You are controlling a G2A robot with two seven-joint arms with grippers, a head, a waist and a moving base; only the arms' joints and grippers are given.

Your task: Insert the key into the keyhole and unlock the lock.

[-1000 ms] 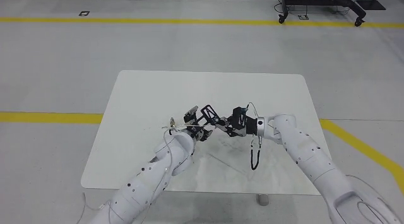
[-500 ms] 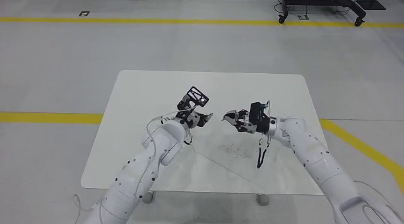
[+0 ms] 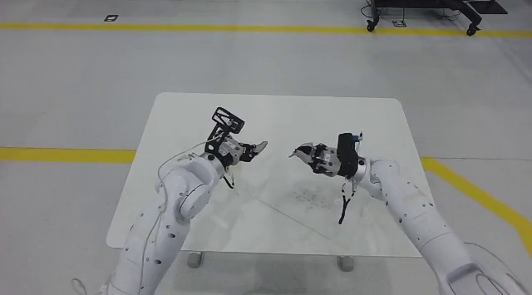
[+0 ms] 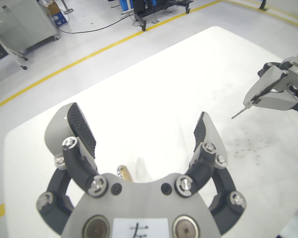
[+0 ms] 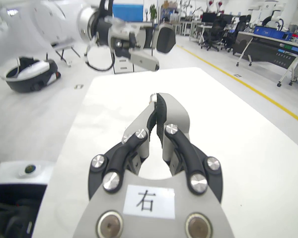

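Observation:
My right gripper (image 3: 298,154) hovers over the middle of the white table (image 3: 366,120), shut on a thin metal key (image 4: 238,113) whose tip sticks out past the fingertips. In the right wrist view the jaws are pressed together at that gripper (image 5: 156,100), with a bit of the key (image 5: 152,97) showing at the tips. My left gripper (image 3: 253,147) is a short way to the left, facing it, open with nothing between its ribbed pads (image 4: 82,130). A small brass piece (image 4: 123,172) shows just past its palm; I cannot tell what it is.
Dark scuff marks (image 3: 312,198) dot the table in front of the right gripper. A black cable (image 3: 342,208) hangs from the right forearm. The table's front edge (image 3: 266,252) is close behind both arms. Yellow floor lines run beyond the table.
A second ago both grippers met at the table's middle. They have drawn apart: the left one swung left and back, the right one pulled slightly right, key still in it.

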